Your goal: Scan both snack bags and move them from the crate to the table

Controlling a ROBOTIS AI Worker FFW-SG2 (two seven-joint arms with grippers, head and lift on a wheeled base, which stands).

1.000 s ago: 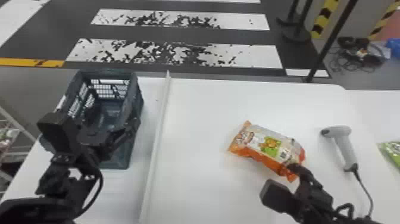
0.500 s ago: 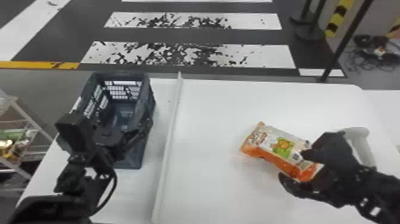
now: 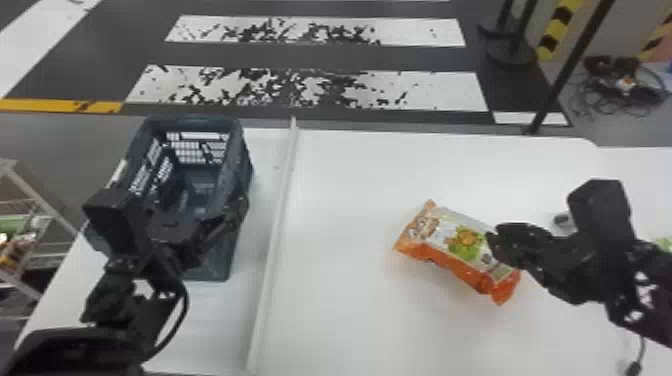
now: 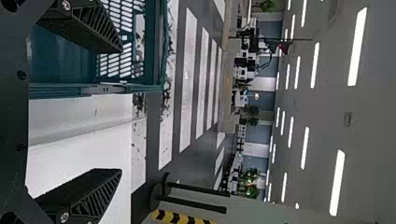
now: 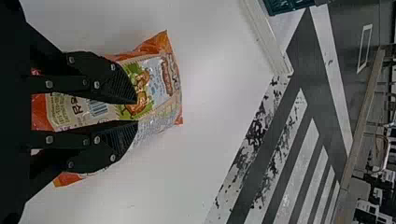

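Snack bag [image 3: 445, 240], orange-edged, lies on the table [image 3: 350, 325] to the right of the white divider [image 3: 272, 240], and in my head view my right gripper [image 3: 500, 243] is at its right end, though I can't tell whether they touch. The right wrist view gives me what the head view doesn't: a barcode [image 5: 98, 108] on the bag, seen through the narrow gap between parted fingers. My left gripper [image 3: 200, 210] is at the crate [image 3: 215, 262], its wrist view showing fingers spread wide, one over the crate's interior, the other outside it.
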